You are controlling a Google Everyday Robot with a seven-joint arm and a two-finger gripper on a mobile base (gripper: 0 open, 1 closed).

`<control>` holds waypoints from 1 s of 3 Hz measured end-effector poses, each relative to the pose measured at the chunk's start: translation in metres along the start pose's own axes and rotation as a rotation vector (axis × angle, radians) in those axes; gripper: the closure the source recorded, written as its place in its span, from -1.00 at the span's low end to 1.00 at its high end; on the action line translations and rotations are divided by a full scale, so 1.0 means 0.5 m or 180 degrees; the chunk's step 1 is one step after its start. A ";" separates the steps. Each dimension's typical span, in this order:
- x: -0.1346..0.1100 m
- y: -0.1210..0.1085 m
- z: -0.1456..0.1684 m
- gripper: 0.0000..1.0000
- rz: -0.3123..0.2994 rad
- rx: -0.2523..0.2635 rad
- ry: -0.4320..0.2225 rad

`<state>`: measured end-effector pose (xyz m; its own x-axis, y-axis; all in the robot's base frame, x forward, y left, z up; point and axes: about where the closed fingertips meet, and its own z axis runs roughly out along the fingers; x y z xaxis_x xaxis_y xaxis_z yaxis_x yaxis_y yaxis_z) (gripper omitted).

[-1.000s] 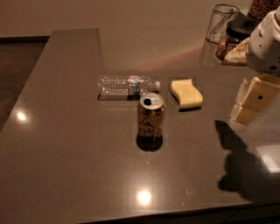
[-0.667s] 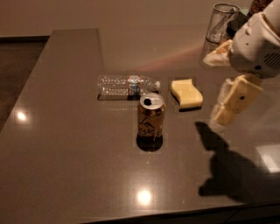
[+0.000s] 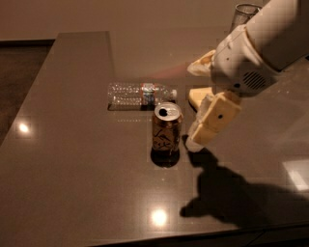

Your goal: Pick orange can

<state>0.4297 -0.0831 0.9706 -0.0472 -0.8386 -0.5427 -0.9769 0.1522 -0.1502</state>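
Observation:
The orange can [image 3: 166,131] stands upright near the middle of the dark table [image 3: 72,159]. It has an orange-brown body with dark markings and a silver top with a pull-tab. My gripper [image 3: 192,106] comes in from the upper right on a white arm, just right of the can and well above the table. It is open: one cream finger [image 3: 202,61] points left above, the other [image 3: 213,120] hangs close beside the can's right side. Nothing is held.
A clear plastic water bottle [image 3: 140,94] lies on its side just behind the can. A pale yellow sponge [image 3: 195,96] lies behind the gripper, partly hidden. A drinking glass [image 3: 244,12] stands at the far right. The table's left edge drops off to the floor.
My arm and gripper have moved left and down from the right edge toward the can. The can, bottle and sponge have not moved.

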 end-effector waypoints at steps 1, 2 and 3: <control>-0.020 0.005 0.063 -1.00 -0.0053 -0.0067 -0.0028; -0.019 0.007 0.113 -1.00 -0.0079 -0.0142 -0.0020; -0.019 0.011 0.141 -1.00 -0.0114 -0.0221 -0.0011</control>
<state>0.4393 -0.0372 0.9165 -0.0114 -0.8410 -0.5409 -0.9900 0.0855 -0.1120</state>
